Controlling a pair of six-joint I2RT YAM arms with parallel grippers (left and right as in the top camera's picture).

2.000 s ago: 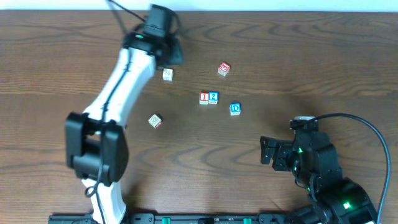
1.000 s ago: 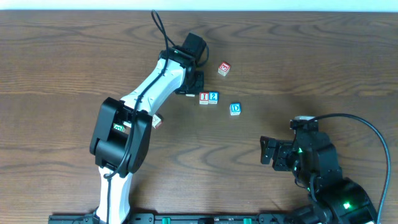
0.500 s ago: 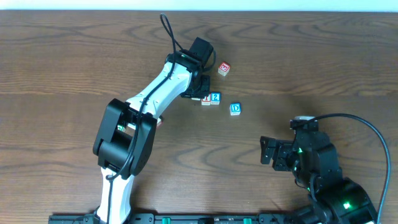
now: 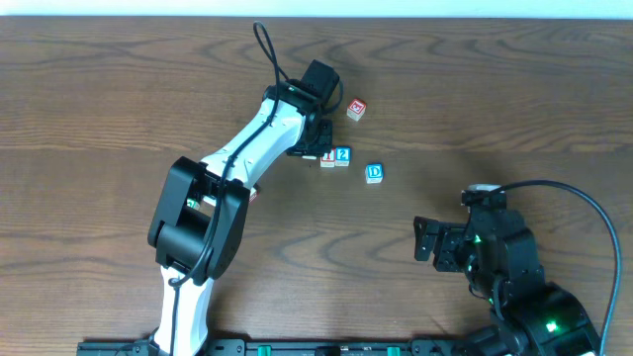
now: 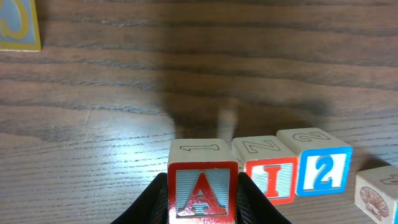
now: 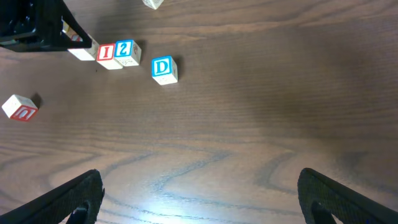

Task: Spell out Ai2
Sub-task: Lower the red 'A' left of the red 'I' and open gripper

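- My left jaws pinch the A (image 5: 203, 193) by two opposite sides, just left of the I (image 5: 272, 177). I cannot tell whether the two touch.
- The I and the 2 (image 5: 323, 171) stand side by side, touching, so the row reads A-I-2.
- Judged left to do: let go of the A and lift off without nudging it.
- My right jaws are spread and empty, well apart from the row.
- The blocks are pale wooden cubes with red- or blue-framed characters.
- The bench (image 4: 99, 99) is dark wood-grain.
- A spare D (image 4: 374, 173) lies near the 2.

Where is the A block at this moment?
In the left wrist view, the A block is held by the left gripper, directly beside the I block.
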